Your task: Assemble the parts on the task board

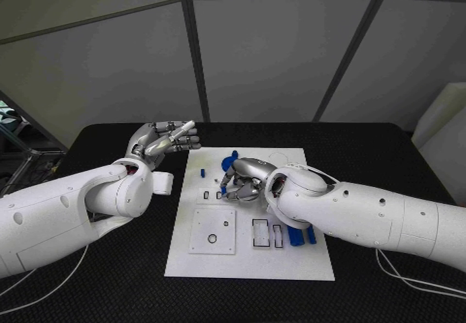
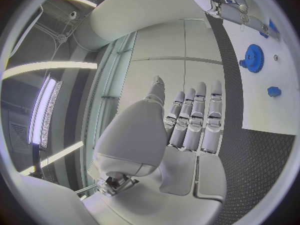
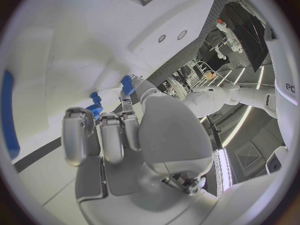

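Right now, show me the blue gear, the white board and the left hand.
blue gear (image 2: pixel 253 58), left wrist view, on its toothed disc.
white board (image 1: pixel 291 262), head view, on its bare near corner.
left hand (image 1: pixel 165 140), head view, on its palm.

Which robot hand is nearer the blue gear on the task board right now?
The right robot hand: it sits over the task board just in front of the blue gear. The left robot hand is raised off the board's far left corner, farther away.
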Action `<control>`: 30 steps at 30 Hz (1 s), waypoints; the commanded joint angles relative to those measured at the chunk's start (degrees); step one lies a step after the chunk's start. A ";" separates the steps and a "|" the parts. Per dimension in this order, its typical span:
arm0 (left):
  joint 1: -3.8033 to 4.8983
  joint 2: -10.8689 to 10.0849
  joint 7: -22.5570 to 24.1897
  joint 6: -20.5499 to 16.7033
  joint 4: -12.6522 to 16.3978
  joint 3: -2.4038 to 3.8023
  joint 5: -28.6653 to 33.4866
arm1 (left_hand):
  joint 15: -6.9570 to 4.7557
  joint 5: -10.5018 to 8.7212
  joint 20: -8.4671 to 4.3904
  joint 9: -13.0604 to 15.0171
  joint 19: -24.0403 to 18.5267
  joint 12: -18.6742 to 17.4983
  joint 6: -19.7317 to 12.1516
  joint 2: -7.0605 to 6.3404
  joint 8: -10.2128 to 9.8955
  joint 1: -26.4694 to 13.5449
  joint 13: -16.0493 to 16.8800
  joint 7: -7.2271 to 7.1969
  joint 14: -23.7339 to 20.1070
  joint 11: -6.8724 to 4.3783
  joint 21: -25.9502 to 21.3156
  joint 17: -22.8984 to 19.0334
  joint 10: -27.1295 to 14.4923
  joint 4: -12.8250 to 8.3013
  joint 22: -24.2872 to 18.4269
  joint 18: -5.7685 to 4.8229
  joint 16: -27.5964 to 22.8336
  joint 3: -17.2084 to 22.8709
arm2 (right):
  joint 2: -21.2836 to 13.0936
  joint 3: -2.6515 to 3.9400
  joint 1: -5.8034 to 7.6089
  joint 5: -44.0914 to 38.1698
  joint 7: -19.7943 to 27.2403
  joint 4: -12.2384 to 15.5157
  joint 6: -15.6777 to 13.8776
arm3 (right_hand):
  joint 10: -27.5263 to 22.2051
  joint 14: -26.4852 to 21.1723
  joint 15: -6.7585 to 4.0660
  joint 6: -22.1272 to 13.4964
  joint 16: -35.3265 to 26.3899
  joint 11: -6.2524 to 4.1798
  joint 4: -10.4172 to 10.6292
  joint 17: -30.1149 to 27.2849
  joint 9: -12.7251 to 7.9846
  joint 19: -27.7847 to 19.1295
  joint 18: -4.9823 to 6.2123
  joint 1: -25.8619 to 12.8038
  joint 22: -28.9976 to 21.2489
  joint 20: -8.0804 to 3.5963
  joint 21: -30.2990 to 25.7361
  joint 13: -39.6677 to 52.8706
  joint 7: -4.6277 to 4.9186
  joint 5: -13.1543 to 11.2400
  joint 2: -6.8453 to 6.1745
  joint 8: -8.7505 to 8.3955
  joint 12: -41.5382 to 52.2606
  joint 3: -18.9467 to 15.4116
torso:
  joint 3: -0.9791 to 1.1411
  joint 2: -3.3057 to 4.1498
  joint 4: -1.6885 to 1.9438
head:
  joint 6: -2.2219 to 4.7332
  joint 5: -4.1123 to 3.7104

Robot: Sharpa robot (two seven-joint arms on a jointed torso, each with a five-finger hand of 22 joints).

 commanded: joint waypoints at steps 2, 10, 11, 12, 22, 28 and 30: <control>0.10 -0.02 0.10 0.62 0.22 0.06 -0.43 | -0.04 0.06 0.41 -0.07 -0.15 -0.28 -0.16 -0.05 -0.23 -0.14 -0.08 0.09 -0.42 -0.08 -0.31 0.05 -0.30 -0.19 -0.07 2.68 -0.26 -0.28 | 0.00 -0.12 -0.04 -1.78 -1.54 -0.14 1.80 | 2.78 5.87 -0.09 -0.23 0.12 0.10 -0.37 14.69 -0.05 -0.54 -0.25 -0.17 4.14 0.05 -0.36 10.54 0.37 0.14 -0.46 -0.25 -0.15 0.13 | 0.01 -0.01 -0.04 | -0.11 0.08; 0.10 -0.05 0.06 0.60 0.38 0.06 -0.43 | -0.04 0.06 0.41 -0.07 -0.15 -0.28 -0.16 -0.05 -0.23 -0.14 -0.08 0.09 -0.42 -0.08 -0.31 0.05 -0.30 -0.19 -0.07 2.68 -0.26 -0.28 | 0.15 -0.15 -0.05 -2.12 -2.00 -0.23 2.72 | 2.68 5.84 -0.03 -0.38 0.08 0.17 -0.40 14.59 -0.09 -0.58 -0.24 -0.36 4.09 0.10 -0.39 10.43 0.46 0.12 -0.72 -0.41 -0.29 0.07 | 0.00 -0.03 -0.01 | -0.34 0.19; 0.10 -0.05 0.06 0.60 0.39 0.06 -0.43 | -0.04 0.06 0.41 -0.07 -0.15 -0.28 -0.16 -0.05 -0.23 -0.14 -0.08 0.09 -0.42 -0.08 -0.31 0.05 -0.30 -0.19 -0.07 2.68 -0.26 -0.28 | 0.16 -0.15 -0.05 -2.14 -2.03 -0.24 2.79 | 2.63 5.84 -0.01 -0.44 0.06 0.19 -0.40 14.56 -0.11 -0.61 -0.23 -0.41 4.05 0.12 -0.41 10.36 0.49 0.11 -0.78 -0.46 -0.37 0.06 | 0.00 -0.02 -0.02 | -0.36 0.20; 0.10 -0.05 0.06 0.60 0.40 0.06 -0.43 | -0.04 0.06 0.41 -0.07 -0.15 -0.28 -0.16 -0.05 -0.23 -0.14 -0.08 0.09 -0.42 -0.08 -0.31 0.05 -0.30 -0.19 -0.07 2.68 -0.26 -0.28 | 0.18 -0.16 -0.05 -2.15 -2.05 -0.24 2.85 | 2.62 5.83 0.00 -0.48 0.06 0.21 -0.41 14.55 -0.12 -0.61 -0.23 -0.44 4.04 0.13 -0.42 10.34 0.51 0.11 -0.81 -0.50 -0.39 0.06 | 0.00 -0.02 -0.02 | -0.36 0.20; 0.10 -0.08 0.05 0.57 0.42 0.06 -0.33 | -0.04 0.06 0.41 -0.07 -0.15 -0.28 -0.16 -0.05 -0.23 -0.14 -0.08 0.09 -0.42 -0.08 -0.31 0.05 -0.30 -0.19 -0.07 2.68 -0.26 -0.28 | 0.38 -0.23 -0.05 -2.23 -2.21 -0.29 3.25 | 2.49 5.81 0.11 -0.86 0.03 0.36 -0.41 14.47 -0.21 -0.72 -0.20 -0.75 3.90 0.22 -0.51 10.18 0.68 0.04 -1.13 -0.82 -0.59 0.00 | 0.00 -0.01 -0.03 | -0.52 0.22; 0.10 -0.11 0.02 0.52 0.45 0.06 -0.32 | -0.04 0.06 0.41 -0.07 -0.15 -0.28 -0.16 -0.05 -0.23 -0.14 -0.08 0.09 -0.42 -0.08 -0.31 0.05 -0.30 -0.19 -0.07 2.68 -0.26 -0.28 | 0.42 -0.27 -0.05 -2.23 -2.19 -0.31 3.58 | 2.34 5.79 0.24 -1.25 -0.02 0.50 -0.39 14.36 -0.29 -0.84 -0.16 -1.08 3.71 0.33 -0.62 10.01 0.85 -0.11 -1.47 -1.13 -0.81 -0.11 | 0.01 -0.03 -0.02 | -0.62 0.21; 0.10 -0.12 0.01 0.50 0.46 0.06 -0.32 | -0.04 0.06 0.41 -0.07 -0.15 -0.28 -0.16 -0.05 -0.23 -0.14 -0.08 0.09 -0.42 -0.08 -0.31 0.05 -0.30 -0.19 -0.07 2.68 -0.26 -0.28 | 0.42 -0.27 -0.05 -2.24 -2.13 -0.32 3.58 | 2.26 5.78 0.32 -1.44 -0.04 0.59 -0.30 14.33 -0.32 -0.89 -0.14 -1.34 3.64 0.40 -0.67 9.91 0.93 -0.49 -1.58 -1.28 -0.92 -0.19 | 0.00 -0.01 -0.02 | -0.62 0.20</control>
